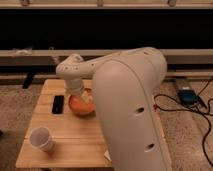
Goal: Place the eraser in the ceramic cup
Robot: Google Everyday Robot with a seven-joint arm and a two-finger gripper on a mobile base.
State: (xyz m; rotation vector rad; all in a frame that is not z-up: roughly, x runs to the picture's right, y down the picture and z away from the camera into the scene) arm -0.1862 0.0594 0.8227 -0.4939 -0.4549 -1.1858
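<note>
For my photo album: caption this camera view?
The end effector hovers over an orange bowl; eraser beside it, ceramic cup nearer camera.

Orange bowl (83, 106) mid wooden table (70, 146), under end effector (77, 96); blue box (187, 95), cables (206, 111) on floor (185, 137) right

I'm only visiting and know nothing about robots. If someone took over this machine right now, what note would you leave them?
Gripper: low over the left edge of the bowl, just right of the eraser.
Eraser: flat on the table, left of the bowl.
Cup: upright near the table's front-left corner.
Done: nothing; the eraser is not yet picked up.
Left: grasp the eraser, carry it to the cup, drop it in.
</note>
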